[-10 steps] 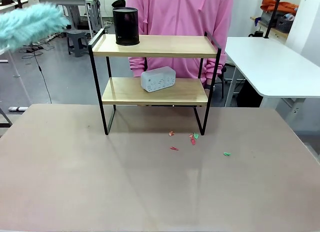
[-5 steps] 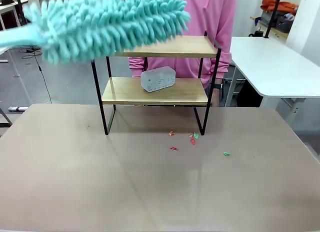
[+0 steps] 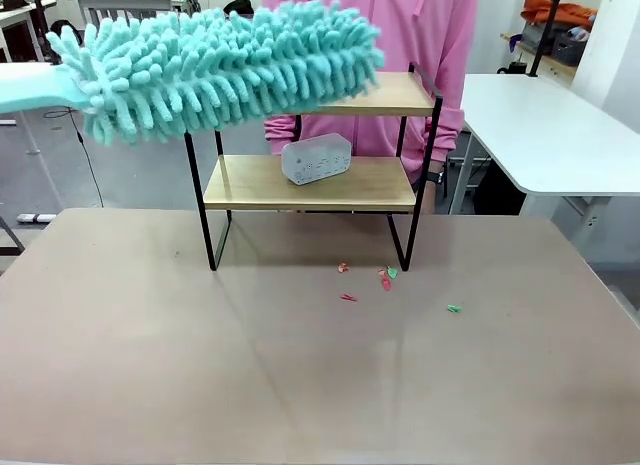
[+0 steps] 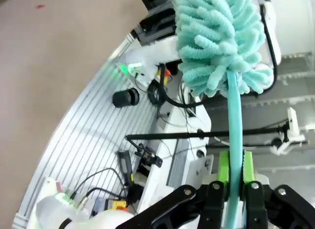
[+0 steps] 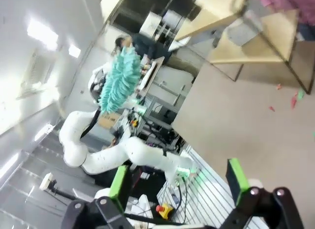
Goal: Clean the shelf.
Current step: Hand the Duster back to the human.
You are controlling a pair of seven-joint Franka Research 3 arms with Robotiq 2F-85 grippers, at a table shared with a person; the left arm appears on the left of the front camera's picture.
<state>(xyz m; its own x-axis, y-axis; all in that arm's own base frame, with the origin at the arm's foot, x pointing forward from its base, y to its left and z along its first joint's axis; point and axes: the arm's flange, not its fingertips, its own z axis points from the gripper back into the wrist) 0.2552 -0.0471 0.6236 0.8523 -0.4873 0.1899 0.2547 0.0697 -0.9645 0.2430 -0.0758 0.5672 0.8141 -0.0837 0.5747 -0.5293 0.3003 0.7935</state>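
- Your left gripper [image 4: 235, 175] is clamped tight on the thin teal handle of a fluffy teal microfiber duster [image 3: 220, 70]; in the left wrist view the handle runs straight up between the green pads [image 4: 224, 171].
- The duster head hangs in the air well short of the shelf and covers the left part of its top board from the front camera. It's not touching the wood.
- The shelf [image 3: 370, 183] stands at the far side of the grey table [image 3: 200, 365], in the middle, right in front of a person in a pink top [image 3: 420, 35].
- On the lower board, near the middle, there's a small white gadget [image 3: 316, 158]. Whatever's printed on its face is too small to read.
- Your right gripper [image 5: 177, 179] is spread wide with nothing in it, hanging well off the tabletop.
- A few red and green scraps [image 3: 386, 278] lie on the table just beside the shelf's front right leg, with one more green bit farther right.
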